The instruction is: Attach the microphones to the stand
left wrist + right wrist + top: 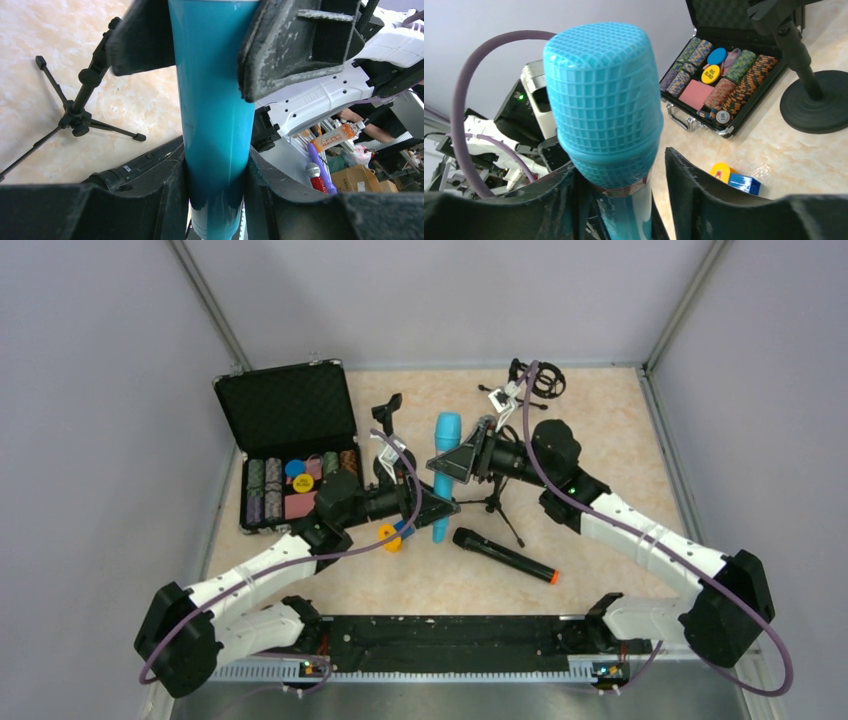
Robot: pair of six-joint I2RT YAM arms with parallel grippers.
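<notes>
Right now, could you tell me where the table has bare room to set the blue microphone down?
Bare patches: right of the black microphone toward the right wall, and the front strip below it. Crowded: the centre, where the left arm holds the blue microphone and the right gripper is closing on it by the tripod stand, and the left, with the poker chip case.

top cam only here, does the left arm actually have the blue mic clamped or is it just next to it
Observer: Clamped. In the left wrist view, the left fingers press both sides of the light-blue mic near its lower end.
Operator: and the right one
Observer: In the right wrist view, the right fingers straddle it just under the grille. A gap shows on one side, so I can't confirm a firm grip.
Operator: purple mic isn't on my table
Observer: The left wrist view shows what looks like a purple mic off the table, among background clutter.
</notes>
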